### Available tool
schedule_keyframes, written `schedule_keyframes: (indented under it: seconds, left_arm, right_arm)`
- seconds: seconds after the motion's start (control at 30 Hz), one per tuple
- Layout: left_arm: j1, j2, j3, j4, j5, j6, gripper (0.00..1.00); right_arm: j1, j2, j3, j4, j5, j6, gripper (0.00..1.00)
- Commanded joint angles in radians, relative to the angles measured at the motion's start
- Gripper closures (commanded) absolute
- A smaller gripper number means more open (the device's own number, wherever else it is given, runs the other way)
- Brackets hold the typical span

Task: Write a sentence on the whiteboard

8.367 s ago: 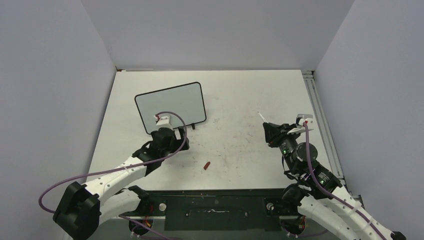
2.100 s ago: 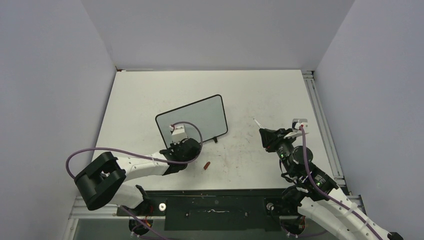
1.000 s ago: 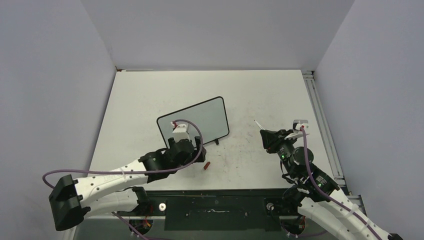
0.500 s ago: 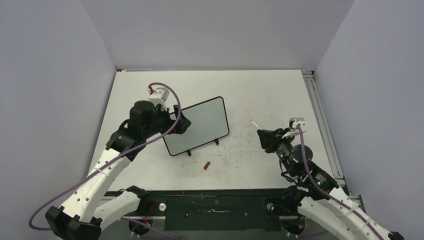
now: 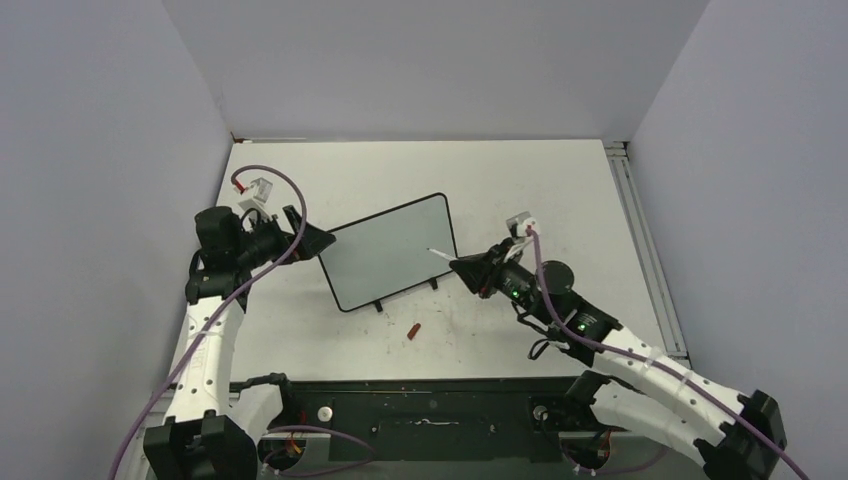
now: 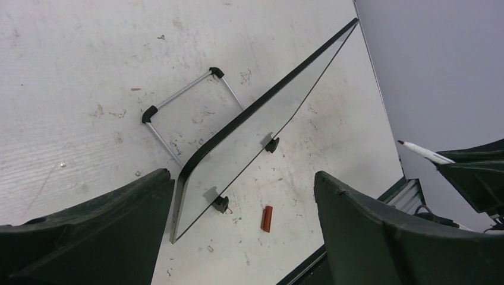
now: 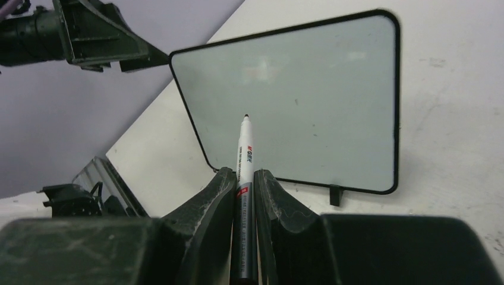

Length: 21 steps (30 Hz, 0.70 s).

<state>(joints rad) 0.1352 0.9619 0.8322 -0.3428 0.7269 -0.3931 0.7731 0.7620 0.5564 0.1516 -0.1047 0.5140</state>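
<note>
The whiteboard (image 5: 390,250) stands on its two black feet at mid-table, black-framed; its face (image 7: 297,101) is blank, with no red sentence showing. It also shows edge-on in the left wrist view (image 6: 261,119). My right gripper (image 5: 468,270) is shut on a white marker (image 7: 245,178), uncapped, its tip (image 7: 245,117) pointing at the board and close to its lower right part. My left gripper (image 5: 318,240) is open and empty, just off the board's upper left corner. The red cap (image 5: 412,331) lies on the table in front of the board.
A wire stand (image 6: 184,113) with black ends shows behind the board. The table (image 5: 520,190) is scuffed white, walled at the back and sides, with a metal rail (image 5: 640,230) along the right edge.
My left arm has let go of the board and swung out to the left. My right gripper has moved left with the marker up to the board's right side. The board has moved right and nearer the front of the table.
</note>
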Motion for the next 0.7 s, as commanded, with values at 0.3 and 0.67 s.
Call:
schedule_keyframes:
  seconds: [0.3, 0.67]
  left_arm:
    - [0.039, 0.036, -0.078, 0.125, 0.082, 0.08, 0.34]
    - [0.043, 0.059, -0.07, 0.087, 0.021, 0.102, 0.58]
  right_arm:
    - [0.135, 0.446, 0.134, 0.472, -0.093, 0.026, 0.95]
    - [0.2, 0.727, 0.288, 0.604, -0.083, 0.009, 0.95]
